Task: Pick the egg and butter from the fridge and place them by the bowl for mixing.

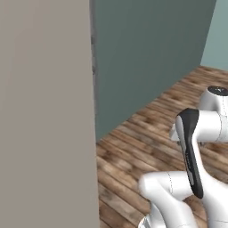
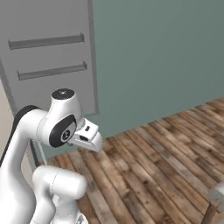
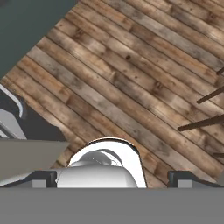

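The fridge's beige outer panel (image 1: 44, 111) fills the left of the left base view. In the right base view the fridge (image 2: 48, 57) shows a grey face with two horizontal rails, behind the arm. My gripper (image 3: 113, 179) points down at the wooden floor, away from the fridge. Its two dark fingertips (image 3: 43, 179) stand far apart at the bottom of the hand view, open, with nothing between them. The hand (image 2: 89, 136) hangs folded close to the arm's own body. The egg, the butter and the bowl are out of view.
A teal wall (image 1: 151, 49) runs behind the fridge, with wooden plank floor (image 2: 153, 162) to the right. Thin dark bars (image 3: 205, 109), like furniture legs, cross the right of the hand view. A pale and brown furniture corner (image 2: 216, 201) sits at the lower right.
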